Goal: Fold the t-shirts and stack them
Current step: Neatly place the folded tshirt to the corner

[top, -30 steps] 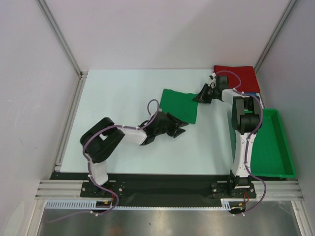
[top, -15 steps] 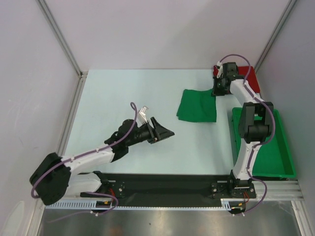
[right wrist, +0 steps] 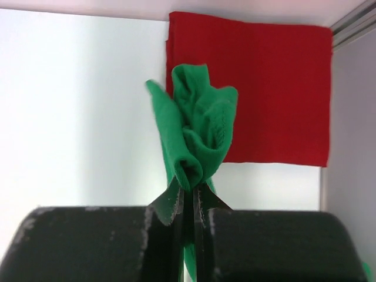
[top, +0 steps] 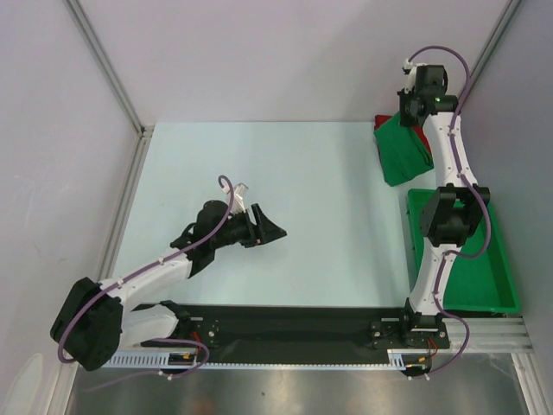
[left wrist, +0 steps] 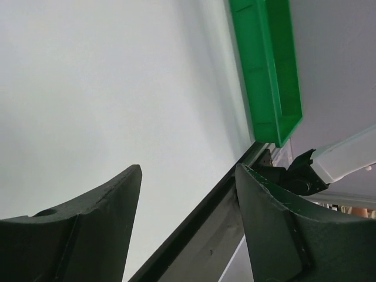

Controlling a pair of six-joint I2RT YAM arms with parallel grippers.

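My right gripper (top: 411, 111) is raised at the far right corner and is shut on the folded green t-shirt (top: 403, 152), which hangs below it. In the right wrist view the green t-shirt (right wrist: 197, 132) bunches out between the closed jaws of the right gripper (right wrist: 188, 194), above the folded red t-shirt (right wrist: 264, 82) lying flat in the corner. In the top view only a sliver of the red t-shirt (top: 422, 137) shows. The blue t-shirt is hidden. My left gripper (top: 275, 232) is open and empty over the table's middle; in the left wrist view the left gripper (left wrist: 188, 176) holds nothing.
A rigid green plastic bin (top: 484, 268) stands at the right edge beside the right arm's base; it also shows in the left wrist view (left wrist: 267, 70). Walls with metal posts close the table at the back and sides.
My right gripper lifted the green t-shirt off the table and carried it back and right over the red one. My left arm opened its gripper wider and drew back toward the left.
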